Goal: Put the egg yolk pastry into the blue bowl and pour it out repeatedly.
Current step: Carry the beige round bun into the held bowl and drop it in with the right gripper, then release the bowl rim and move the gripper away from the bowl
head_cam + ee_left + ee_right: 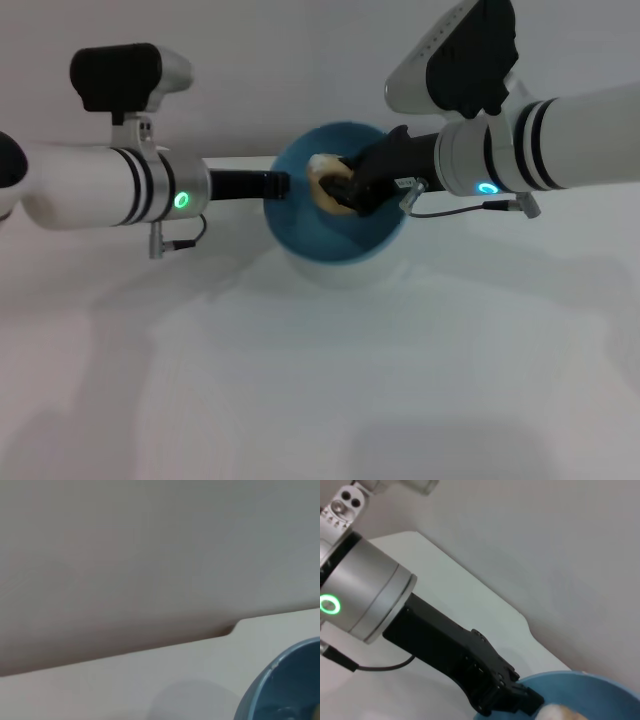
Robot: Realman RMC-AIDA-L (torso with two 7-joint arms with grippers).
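Head view: round glossy light-blue bowl (337, 212) is sitting on the white table (320, 380) near its far edge, centre of frame, tilted w/ opening facing the camera. Small rounded pale tan egg yolk pastry (327, 188) is sitting inside the bowl, near the middle of the opening.

Right gripper (345, 187) is reaching in from the right over the bowl rim, black fingers opening at the pastry and letting go of it on the right side; pastry is partly covered by them. Right arm's white forearm w/ blue ring light is hanging above the table right of the bowl.

Left gripper (283, 184) is coming in from the left, tip touching the bowl's left rim. In the right wrist view the left gripper (517, 700) is showing as a black body w/ its end clamping on the bowl (580, 692) rim, fingers pressing together on the rim edge; a bit of pastry (560, 713) is showing just beside it inside the bowl.

Left wrist view: only a slice of the bowl (280, 690) edge and table (125, 680) against a plain wall; own fingers not in the pic.
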